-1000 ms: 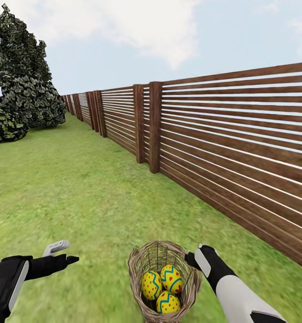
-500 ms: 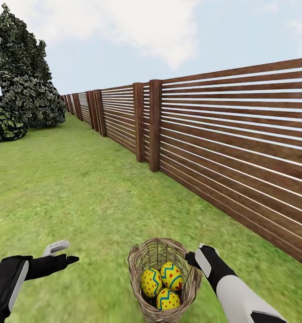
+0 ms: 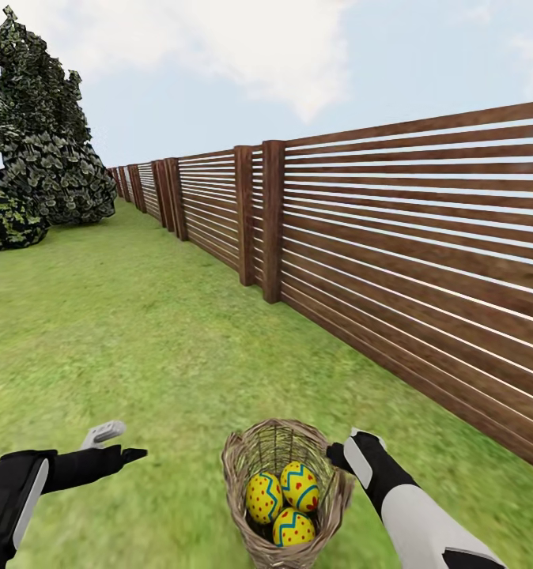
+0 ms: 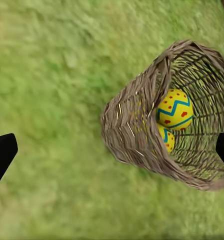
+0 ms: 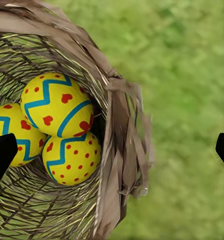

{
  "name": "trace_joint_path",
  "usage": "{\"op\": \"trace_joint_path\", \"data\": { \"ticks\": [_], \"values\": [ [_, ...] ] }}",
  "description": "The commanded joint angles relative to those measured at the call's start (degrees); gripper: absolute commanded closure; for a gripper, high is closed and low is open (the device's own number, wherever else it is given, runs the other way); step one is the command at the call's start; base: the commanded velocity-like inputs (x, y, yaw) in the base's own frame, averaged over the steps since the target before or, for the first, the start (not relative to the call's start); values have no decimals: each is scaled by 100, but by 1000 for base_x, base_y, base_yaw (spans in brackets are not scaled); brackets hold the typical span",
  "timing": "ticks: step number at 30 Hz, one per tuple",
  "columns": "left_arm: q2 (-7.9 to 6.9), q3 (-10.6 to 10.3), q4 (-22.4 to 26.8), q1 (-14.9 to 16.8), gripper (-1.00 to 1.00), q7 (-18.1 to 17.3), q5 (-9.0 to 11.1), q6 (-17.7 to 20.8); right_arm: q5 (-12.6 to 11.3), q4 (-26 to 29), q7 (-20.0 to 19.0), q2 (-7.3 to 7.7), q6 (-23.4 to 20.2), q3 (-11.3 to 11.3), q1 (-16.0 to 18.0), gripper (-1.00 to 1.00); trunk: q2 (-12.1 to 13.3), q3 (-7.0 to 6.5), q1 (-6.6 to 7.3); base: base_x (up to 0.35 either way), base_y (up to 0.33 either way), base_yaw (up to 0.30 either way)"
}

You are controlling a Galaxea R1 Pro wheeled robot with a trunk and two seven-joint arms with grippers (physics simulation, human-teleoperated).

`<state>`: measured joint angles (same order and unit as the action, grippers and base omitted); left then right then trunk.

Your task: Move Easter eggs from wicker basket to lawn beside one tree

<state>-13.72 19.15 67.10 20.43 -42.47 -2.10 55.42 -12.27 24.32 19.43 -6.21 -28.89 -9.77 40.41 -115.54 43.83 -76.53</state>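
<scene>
The wicker basket (image 3: 243, 482) stands on the lawn (image 3: 140, 332) just in front of me, with three yellow Easter eggs (image 3: 300, 484) (image 3: 264, 498) (image 3: 292, 528) inside. My right gripper (image 3: 345, 452) is open at the basket's right rim. In the right wrist view the right gripper (image 5: 112, 152) has its fingertips (image 5: 2, 155) wide apart, one over the eggs (image 5: 57, 105) and one outside the rim (image 5: 126, 125). My left gripper (image 3: 115, 442) hangs open over grass to the basket's left. The left wrist view has the left gripper (image 4: 112, 152) facing the basket (image 4: 136, 135) from the side. A tall tree (image 3: 37, 95) with dark speckled foliage rises far off at the left, its trunk hidden.
A brown slatted wooden fence (image 3: 393, 237) runs along the right side from near to far. Dark shrubs (image 3: 53, 182) (image 3: 5, 217) sit under the tree at the far left. Open grass stretches ahead between the fence and the shrubs.
The basket and near fence have shifted slightly in the picture, so the camera moved. The left gripper has edged a little to the right. The basket, eggs and right gripper keep their places relative to each other.
</scene>
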Motion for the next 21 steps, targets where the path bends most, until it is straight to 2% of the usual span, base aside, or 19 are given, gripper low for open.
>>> {"op": "trace_joint_path", "data": {
  "ticks": [1,19,21],
  "values": [
    [1,10,5,5,-100,-45,-25,39,-60,11,39,-3,-12,-8,1,-100,-3,6,1,0,-104,0],
    [-11,21,5,5,-100,-98,-21,39,-32,11,35,-12,-11,45,0,-100,-3,6,1,0,-12,0],
    [-13,22,5,5,-100,-101,-20,39,-29,11,35,-12,-11,45,0,-100,-83,42,-43,0,0,0]
  ]
}}
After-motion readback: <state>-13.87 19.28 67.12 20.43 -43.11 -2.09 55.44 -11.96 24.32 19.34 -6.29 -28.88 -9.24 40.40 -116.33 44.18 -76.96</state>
